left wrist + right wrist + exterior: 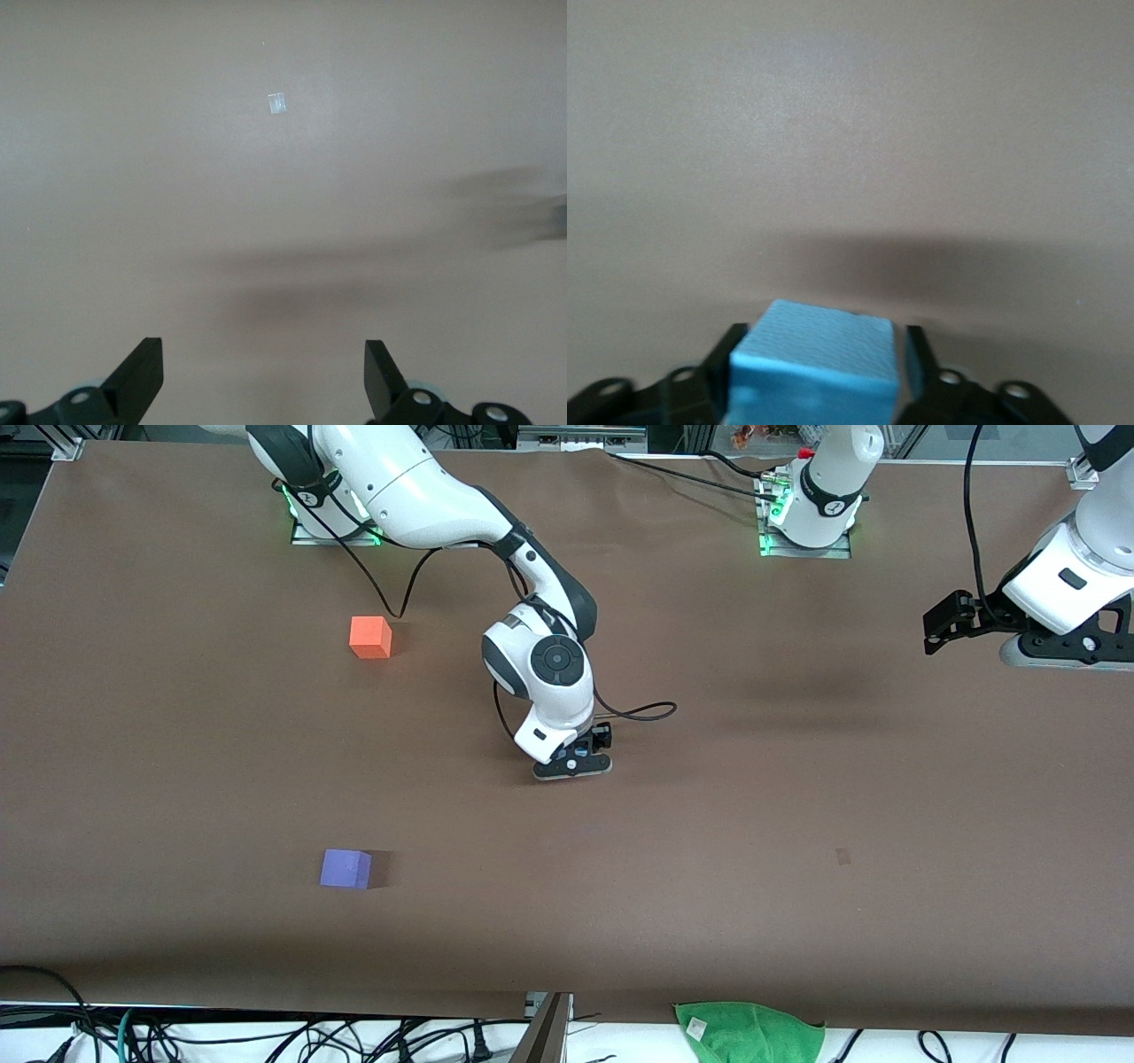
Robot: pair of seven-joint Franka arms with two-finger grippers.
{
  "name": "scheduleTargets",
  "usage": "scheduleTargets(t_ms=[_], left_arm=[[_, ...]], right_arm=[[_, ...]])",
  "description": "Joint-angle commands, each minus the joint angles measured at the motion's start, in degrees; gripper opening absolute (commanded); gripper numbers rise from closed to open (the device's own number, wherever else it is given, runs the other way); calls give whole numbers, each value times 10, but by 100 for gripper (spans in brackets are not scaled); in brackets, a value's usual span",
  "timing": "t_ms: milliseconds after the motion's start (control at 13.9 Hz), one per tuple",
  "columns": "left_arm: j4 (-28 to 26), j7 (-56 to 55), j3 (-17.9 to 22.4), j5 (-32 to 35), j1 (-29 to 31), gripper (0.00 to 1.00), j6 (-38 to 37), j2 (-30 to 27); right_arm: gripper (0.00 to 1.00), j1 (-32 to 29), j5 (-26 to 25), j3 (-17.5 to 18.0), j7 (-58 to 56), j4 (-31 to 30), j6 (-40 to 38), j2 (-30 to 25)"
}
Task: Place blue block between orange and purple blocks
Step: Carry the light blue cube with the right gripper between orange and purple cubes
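On the brown table [797, 797], right gripper [572, 766] closing around blue block [815, 367] mid-table, orange block [370, 638] and purple block [345, 868] toward the right arm's end; left gripper [264, 376] waiting, spread empty.

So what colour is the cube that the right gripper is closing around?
Light sky blue: the blue block sits between the right gripper's fingers, best seen in the right wrist view.
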Motion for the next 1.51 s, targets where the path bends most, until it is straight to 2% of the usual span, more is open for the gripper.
scheduleTargets(t_ms=[0,144,359,503,646,790,933,1077,1221,1436], left_arm=[[-7,15,4,-15,-3,100,5,-7],[-7,15,4,-15,-3,100,4,-7],[-7,15,4,-15,-3,100,3,-7],[-7,15,4,-15,-3,100,0,-7],[-7,15,4,-15,-3,100,-1,-7],[-7,15,4,-15,-3,100,-1,-7],[-7,15,4,-15,-3,100,-1,-7],[-7,15,4,-15,-4,100,-1,-7],[-7,14,4,-15,-4,100,-1,-7],[-7,15,3,-15,-4,100,-1,-7]], right_arm=[[38,8,-13,-6,21,-8,4,-8],[21,1,-14,-8,10,-8,-2,-13],[21,-41,-6,-8,-12,-8,-41,-43],[21,-81,9,-3,-64,-7,-93,-65],[21,-102,26,-9,-124,-12,-125,-87],[21,-149,29,-11,-181,-35,-146,-107],[22,-192,43,-11,-278,-122,-127,-160],[22,-244,78,-12,-378,-233,-70,-224],[24,-267,78,-22,-408,-323,-13,-271],[25,-279,79,-23,-417,-404,69,-287]])
